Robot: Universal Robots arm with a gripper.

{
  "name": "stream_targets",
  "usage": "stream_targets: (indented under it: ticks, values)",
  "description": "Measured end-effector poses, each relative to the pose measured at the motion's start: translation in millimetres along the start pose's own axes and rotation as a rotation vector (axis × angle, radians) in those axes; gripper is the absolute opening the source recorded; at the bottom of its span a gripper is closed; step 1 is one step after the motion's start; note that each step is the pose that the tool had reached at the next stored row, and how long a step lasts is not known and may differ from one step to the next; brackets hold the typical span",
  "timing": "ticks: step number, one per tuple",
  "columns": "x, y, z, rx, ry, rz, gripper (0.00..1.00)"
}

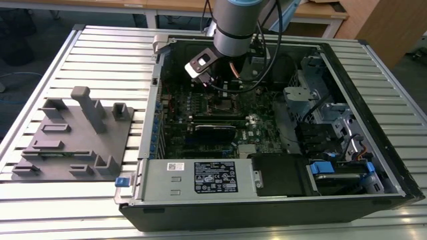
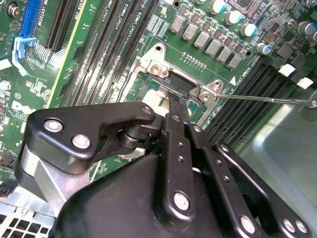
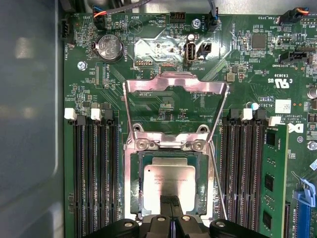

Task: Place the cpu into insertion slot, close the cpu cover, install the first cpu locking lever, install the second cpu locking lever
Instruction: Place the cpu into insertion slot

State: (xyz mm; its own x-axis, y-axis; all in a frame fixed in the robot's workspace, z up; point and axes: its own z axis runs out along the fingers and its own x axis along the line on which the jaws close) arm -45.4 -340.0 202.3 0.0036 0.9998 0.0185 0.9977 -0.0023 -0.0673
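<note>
**Flat square silver-bronze cpu (image 3: 169,179) lay seated in the dark, black-rimmed square insertion slot (image 3: 138,198), with the cover raised.**

In the first wrist view the black pincer (image 3: 170,201) had its fingertips pressed together with nothing between them, over the cpu's near edge. I could not tell whether they touched the chip. The thin silvery square-framed cpu cover (image 3: 173,85) stood tilted up from its hinge at the slot's far side, green board showing through its window. A thin metal wire locking lever (image 3: 218,183) ran unlatched beside the slot, between it and the long black memory slots (image 3: 242,168). In the second wrist view the pincer (image 2: 173,99) pointed down at the slot, the lever (image 2: 267,99) sticking out sideways. In the exterior view the grey arm (image 1: 233,25) reached into the open black computer case (image 1: 267,210) on the slatted metal surface (image 1: 100,50), with a grey moulded fixture tray (image 1: 73,145) on the exterior view's left.
</note>
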Motion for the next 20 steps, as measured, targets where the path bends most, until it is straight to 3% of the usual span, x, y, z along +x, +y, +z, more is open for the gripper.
stream_targets:
  ticks: [20]
  values:
    - [0.0, 0.0, 0.0, 0.0102, 0.0000, 0.000, 0.10]
